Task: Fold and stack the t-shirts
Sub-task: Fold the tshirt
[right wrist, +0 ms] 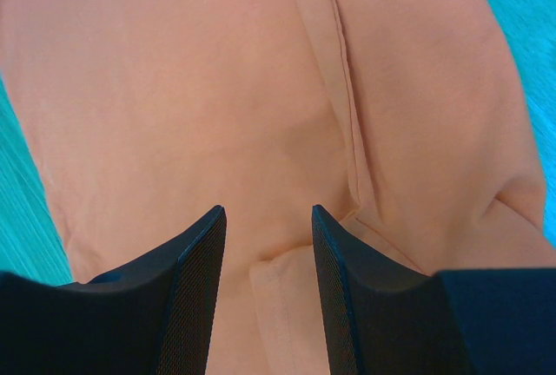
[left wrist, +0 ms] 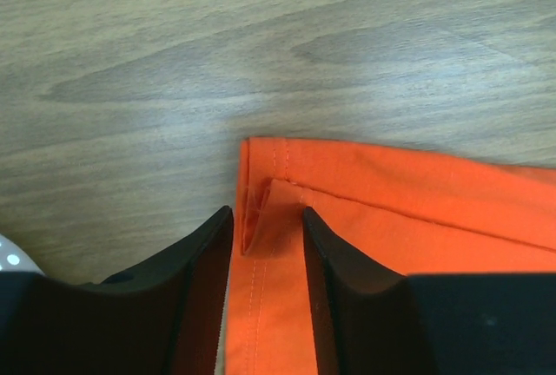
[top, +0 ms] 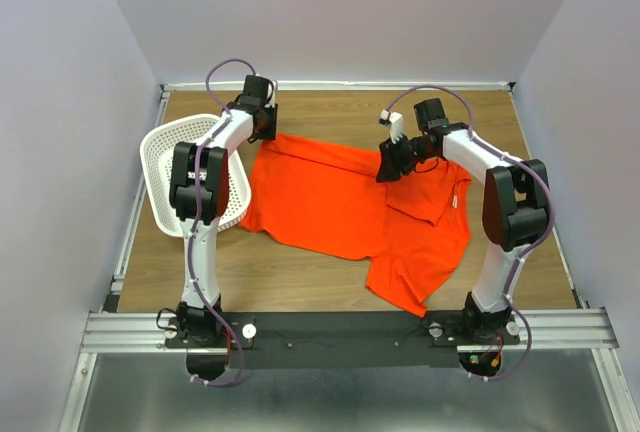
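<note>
The t-shirt (top: 330,202) is bright orange-red. It lies in the middle of the wooden table (top: 270,277), spread out but not flat. On its right side a flap of cloth is folded over on top of the rest. One part of the shirt pokes out toward the near edge of the table.

The left gripper (top: 262,130) is at the far left corner of the shirt. In the left wrist view, its two black fingers (left wrist: 204,288) stand a little way apart. The corner of the shirt (left wrist: 391,210) sits in the gap, and a small bit of the hem is turned over there. The cloth seems to touch both fingers. I cannot tell if they are squeezing it.

The right gripper (top: 390,164) is at the far edge of the shirt, by the top of the folded flap. In the right wrist view, the gripper (right wrist: 269,210) is also a little way open, right over the cloth (right wrist: 217,88). A seam and a small fold run up between its fingers. I cannot tell if it has hold of the cloth.

A white basket (top: 165,157) with little holes sits on the left of the table, standing upright. It is just beside the left edge of the shirt, and the left arm reaches across in front of it.
</note>
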